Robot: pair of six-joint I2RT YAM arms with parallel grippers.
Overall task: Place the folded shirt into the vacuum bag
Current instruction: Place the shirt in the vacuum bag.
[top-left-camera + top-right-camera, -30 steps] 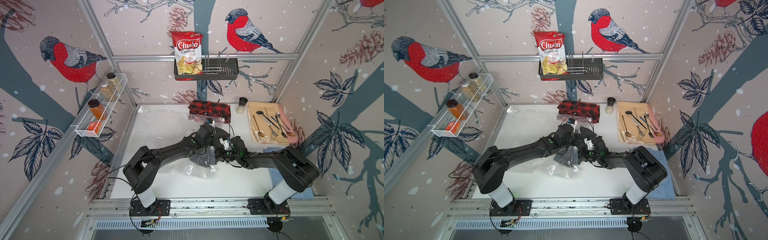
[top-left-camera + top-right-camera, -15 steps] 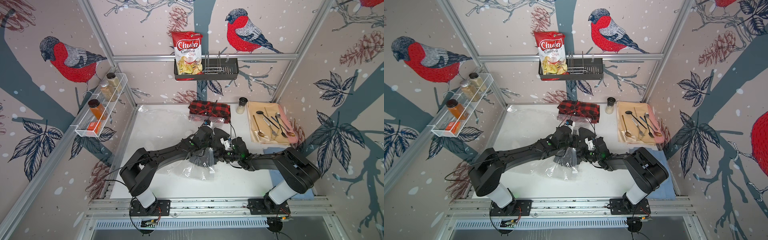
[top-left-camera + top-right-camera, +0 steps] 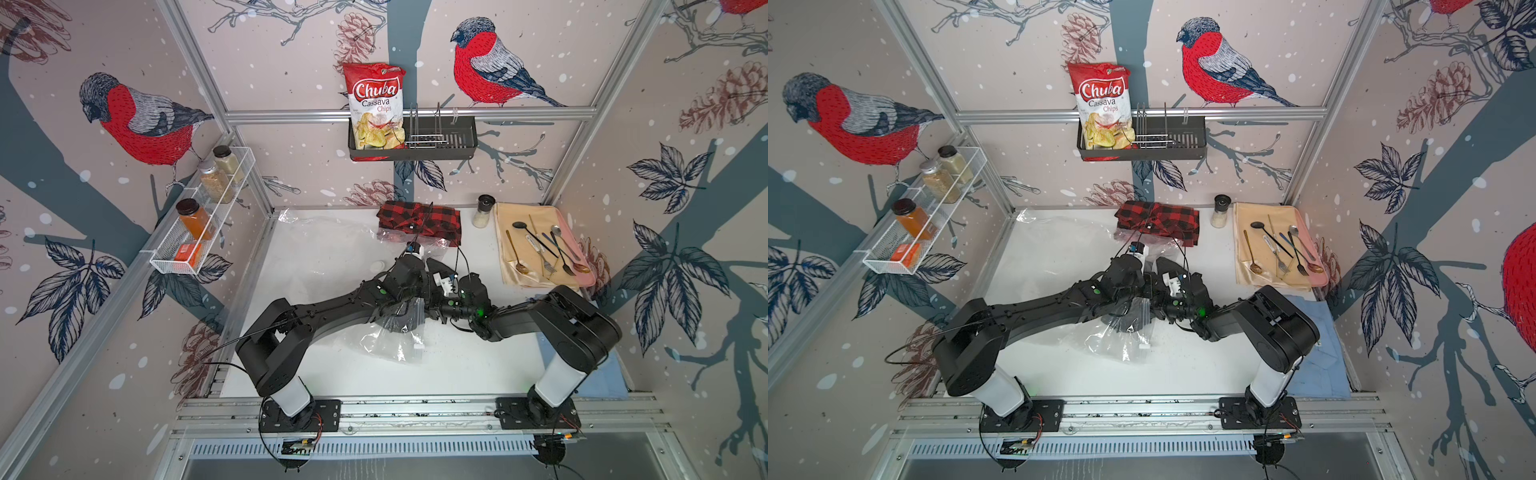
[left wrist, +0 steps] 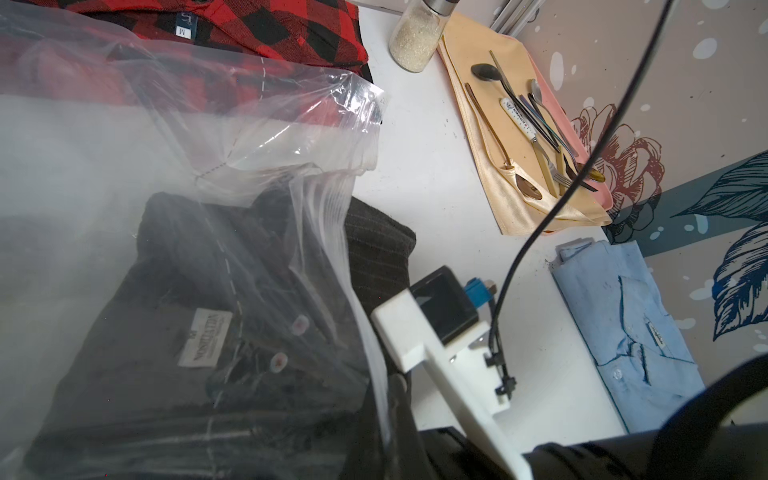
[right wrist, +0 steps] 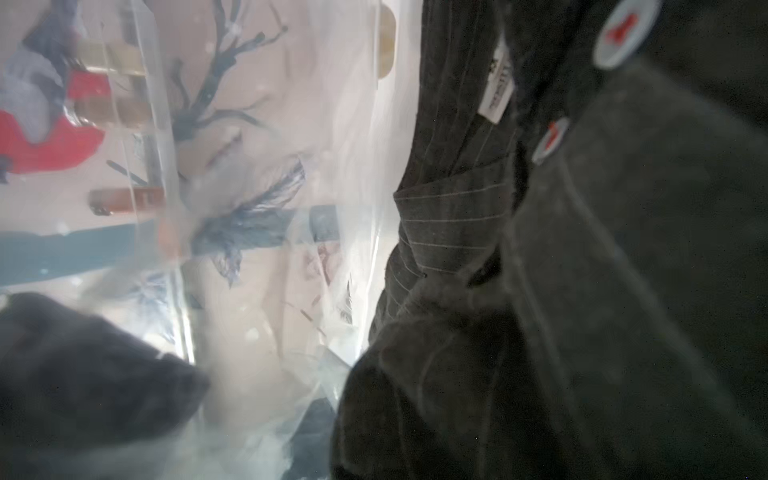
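Partly, folded shirt blurred behind vacuum bag.

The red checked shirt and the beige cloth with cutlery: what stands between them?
A small glass shaker of pale grains stands upright between the red checked shirt and the beige cloth; both top views show it.

The left arm and the right arm both stretch low and forward from their bases, elbows out, and angle inward until their wrists meet midway between them. The left gripper and the right gripper lie just beside each other, jaws closed on both, with the fingertips hidden in both top views
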